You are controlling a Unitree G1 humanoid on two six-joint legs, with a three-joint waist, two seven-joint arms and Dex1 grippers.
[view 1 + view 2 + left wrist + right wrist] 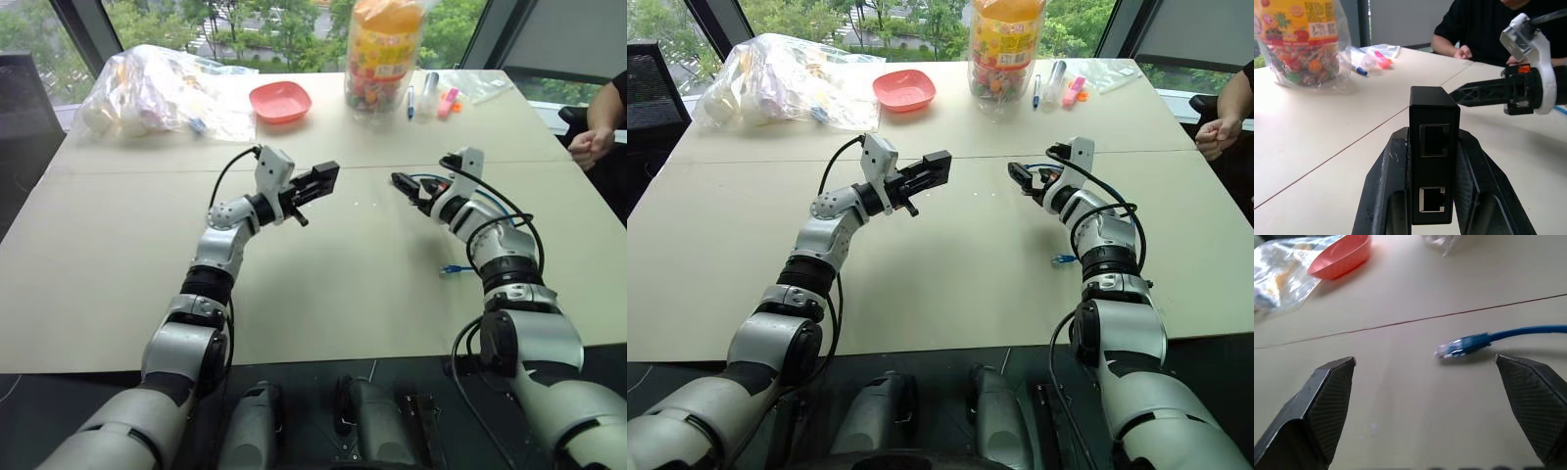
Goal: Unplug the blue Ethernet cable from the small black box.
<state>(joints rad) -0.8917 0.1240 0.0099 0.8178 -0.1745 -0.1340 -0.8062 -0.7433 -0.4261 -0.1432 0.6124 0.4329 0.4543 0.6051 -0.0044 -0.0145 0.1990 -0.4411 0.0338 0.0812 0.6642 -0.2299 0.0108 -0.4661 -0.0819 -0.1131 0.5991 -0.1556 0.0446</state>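
My left gripper [315,183] is shut on the small black box [1433,147] and holds it above the table's middle. The box's two ports face the left wrist camera, and both are empty. The blue Ethernet cable [1518,333] lies loose on the table, its clear plug [1447,350] free of the box. My right gripper [1425,362] hovers just over the table with its jaws wide open and nothing between them; the plug lies ahead of it, nearer one finger. Another stretch of the blue cable [456,268] shows beside my right forearm.
At the table's far side sit a pink bowl [280,101], a clear bag of items [162,93], a candy jar [384,54] and some pens [431,98]. A person's hand [588,147] rests at the right edge.
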